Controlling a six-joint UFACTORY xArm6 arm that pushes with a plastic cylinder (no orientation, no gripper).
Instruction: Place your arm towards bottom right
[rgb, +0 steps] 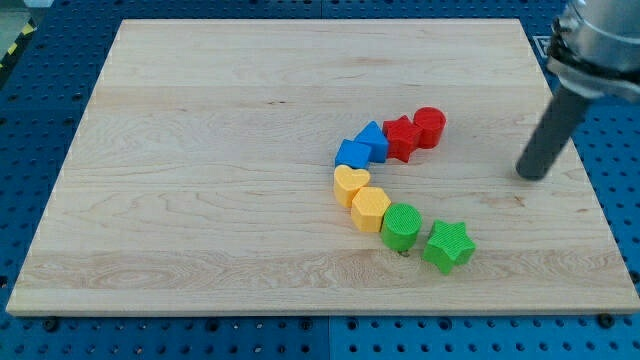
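Note:
My tip (532, 176) rests on the wooden board (200, 150) at the view's right, well to the right of all the blocks. The blocks form a curved chain in the middle. From the top: a red cylinder (430, 126), a red star (402, 137), a blue block (373, 141), a blue cube (352, 155), a yellow heart (350, 184), a yellow hexagon (370, 208), a green cylinder (401, 226) and a green star (447, 246). The tip touches none of them; the red cylinder is nearest, to its left.
The board lies on a blue perforated table (620, 170). The board's right edge runs just right of the tip. The arm's grey body (595, 40) comes in from the view's top right corner.

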